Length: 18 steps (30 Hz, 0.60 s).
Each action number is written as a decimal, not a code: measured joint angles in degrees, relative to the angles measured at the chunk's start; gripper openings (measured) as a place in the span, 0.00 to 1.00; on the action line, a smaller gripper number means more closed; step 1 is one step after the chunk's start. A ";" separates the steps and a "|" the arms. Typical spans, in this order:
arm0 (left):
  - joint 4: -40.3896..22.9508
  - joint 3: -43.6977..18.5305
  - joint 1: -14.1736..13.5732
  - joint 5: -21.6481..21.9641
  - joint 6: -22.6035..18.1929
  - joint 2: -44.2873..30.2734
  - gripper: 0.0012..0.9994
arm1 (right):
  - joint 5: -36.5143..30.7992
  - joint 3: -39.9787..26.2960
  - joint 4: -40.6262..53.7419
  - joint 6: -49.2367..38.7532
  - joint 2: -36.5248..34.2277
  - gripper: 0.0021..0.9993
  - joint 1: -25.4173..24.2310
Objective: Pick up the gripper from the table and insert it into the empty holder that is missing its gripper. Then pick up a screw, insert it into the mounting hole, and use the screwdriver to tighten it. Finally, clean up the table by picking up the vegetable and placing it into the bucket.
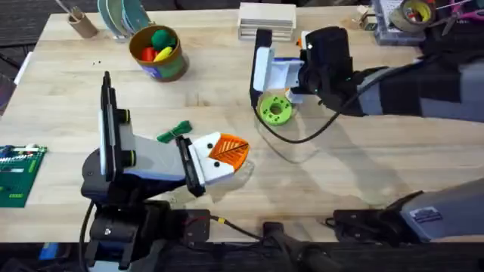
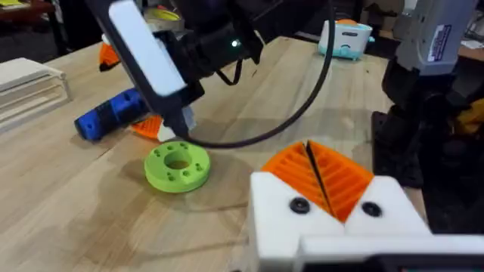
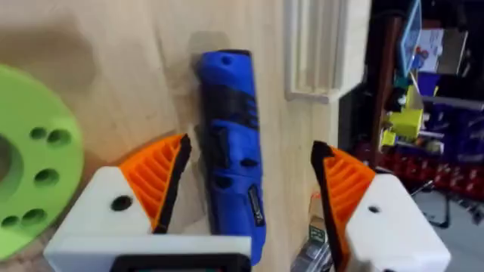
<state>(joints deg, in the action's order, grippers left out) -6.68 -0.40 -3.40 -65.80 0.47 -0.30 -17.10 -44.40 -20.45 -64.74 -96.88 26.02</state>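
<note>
Screwdriver [image 3: 231, 143] between right gripper [image 3: 249, 189] pads

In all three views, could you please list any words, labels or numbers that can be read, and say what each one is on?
None can be read.
White label on the right arm: printed lines, too blurred.
Label on the blue screwdriver: small print, too small.
Printed outside of the bucket: no legible text.
Green circuit board at the table's left edge: markings too small.
</note>
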 joint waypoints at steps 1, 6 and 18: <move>0.00 0.00 0.00 0.00 0.01 -0.02 0.02 | 0.00 0.02 0.03 1.31 0.75 0.99 0.00; 0.02 0.00 0.00 0.02 -0.24 0.00 0.07 | 0.02 0.02 0.00 13.08 7.87 0.99 -0.75; 0.01 0.00 0.00 0.02 0.00 -0.01 0.56 | 0.09 0.02 2.85 37.97 24.92 0.99 -3.90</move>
<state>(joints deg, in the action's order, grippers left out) -6.67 -0.40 -3.40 -65.78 0.47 -0.30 -17.02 -44.38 -17.59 -26.77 -71.96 22.12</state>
